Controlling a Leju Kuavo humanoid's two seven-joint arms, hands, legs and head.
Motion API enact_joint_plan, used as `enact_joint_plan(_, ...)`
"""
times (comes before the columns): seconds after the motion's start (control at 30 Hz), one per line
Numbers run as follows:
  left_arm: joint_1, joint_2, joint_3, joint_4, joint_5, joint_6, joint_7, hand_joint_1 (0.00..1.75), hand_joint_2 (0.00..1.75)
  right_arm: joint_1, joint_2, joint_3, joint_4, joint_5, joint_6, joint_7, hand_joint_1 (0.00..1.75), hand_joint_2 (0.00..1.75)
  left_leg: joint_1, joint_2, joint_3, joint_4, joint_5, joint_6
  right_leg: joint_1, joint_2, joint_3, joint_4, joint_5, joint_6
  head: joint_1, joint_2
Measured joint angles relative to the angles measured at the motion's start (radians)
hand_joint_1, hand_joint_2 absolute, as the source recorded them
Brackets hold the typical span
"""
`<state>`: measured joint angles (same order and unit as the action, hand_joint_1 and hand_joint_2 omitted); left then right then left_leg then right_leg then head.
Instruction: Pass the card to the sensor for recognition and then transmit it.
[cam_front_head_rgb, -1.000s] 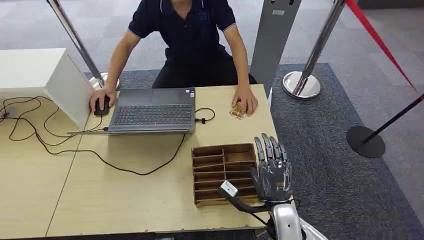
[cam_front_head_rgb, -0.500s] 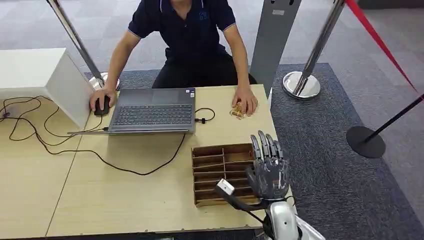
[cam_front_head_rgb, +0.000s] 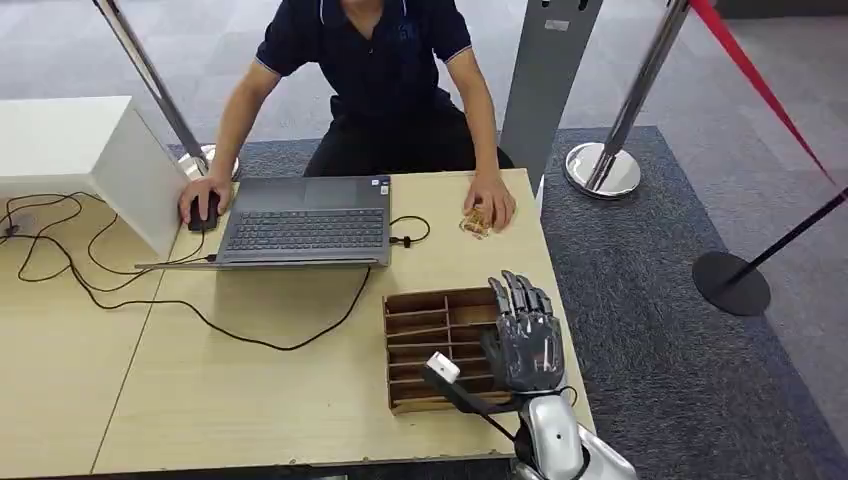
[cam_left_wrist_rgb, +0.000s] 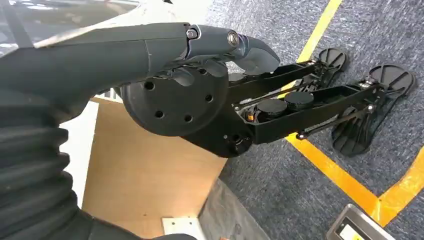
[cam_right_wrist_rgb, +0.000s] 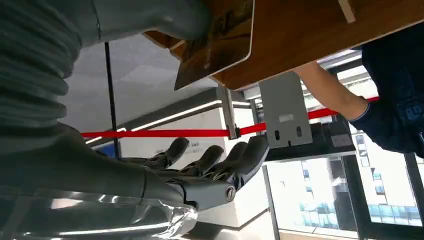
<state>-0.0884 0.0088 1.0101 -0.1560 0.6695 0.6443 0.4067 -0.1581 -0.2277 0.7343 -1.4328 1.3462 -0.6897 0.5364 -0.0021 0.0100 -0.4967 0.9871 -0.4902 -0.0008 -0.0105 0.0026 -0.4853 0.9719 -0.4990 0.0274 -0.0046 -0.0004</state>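
Far left of the wooden organiser (cam_front_head_rgb: 430, 297) sits a white box (cam_front_head_rgb: 90, 150). Next, a person's hand covers a mouse (cam_front_head_rgb: 204, 212), with the open laptop (cam_front_head_rgb: 305, 222) just beyond the organiser's left corner. Past the organiser's far edge, the person's other hand (cam_front_head_rgb: 495, 205) rests on the table (cam_front_head_rgb: 230, 400). Over the organiser's right side hovers the right hand (cam_front_head_rgb: 525, 335), fingers straight and spread, gripping nothing. The right wrist view catches the card (cam_right_wrist_rgb: 215, 40) jutting from the organiser, close by the thumb. The left hand (cam_left_wrist_rgb: 200, 50) hangs over carpet, and it is open and empty.
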Motion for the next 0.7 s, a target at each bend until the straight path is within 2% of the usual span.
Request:
enact_joint_plan(0.17,0.0,0.002,0.0,0.0,0.0,0.0,0.001,0.0,1.75,-0.002,0.001,0.003,0.015,-0.001,-0.002,0.001,0.47,1.75,0.0,0.0,0.0,0.0,0.0,0.0,0.0,0.0,0.0,0.0,0.0,0.0,0.0,0.0)
enact_joint_plan(0.2,-0.001,0.002,0.0,0.0,0.0,0.0,0.002,0.0,1.75,-0.003,0.002,0.003,0.018,-0.001,-0.002,0.003,0.54,1.75,0.0,0.0,0.0,0.0,0.0,0.0,0.0,0.0,0.0,0.0,0.0,0.0,0.0,0.0)
enact_joint_plan(0.23,-0.001,0.002,0.0,0.0,0.0,0.0,0.002,0.0,1.75,-0.004,0.002,0.003,0.018,-0.001,-0.002,0.005,0.73,1.75,0.0,0.0,0.0,0.0,0.0,0.0,0.0,0.0,0.0,0.0,0.0,0.0,0.0,0.0)
enact_joint_plan(0.27,0.0,0.002,0.0,0.0,0.0,0.0,0.002,0.0,1.75,-0.004,0.002,0.004,0.019,-0.001,-0.002,0.006,0.73,1.75,0.0,0.0,0.001,0.0,0.0,0.0,0.0,0.0,0.0,0.0,0.0,0.0,0.0,0.0)
enact_joint_plan(0.3,0.0,0.002,0.0,0.0,0.0,0.0,0.002,0.0,1.75,-0.003,0.002,0.004,0.022,-0.001,-0.002,0.006,1.75,1.75,0.0,0.0,0.0,0.0,0.0,0.0,0.0,0.0,0.0,0.0,0.0,0.0,0.0,0.0)
enact_joint_plan(0.7,0.0,0.005,0.0,0.0,0.0,0.0,0.003,0.0,1.75,-0.003,-0.002,0.003,0.033,0.004,-0.003,0.024,1.75,1.75,0.0,0.0,0.0,0.0,0.0,0.0,0.0,0.0,0.0,0.0,0.0,0.0,0.0,0.0)
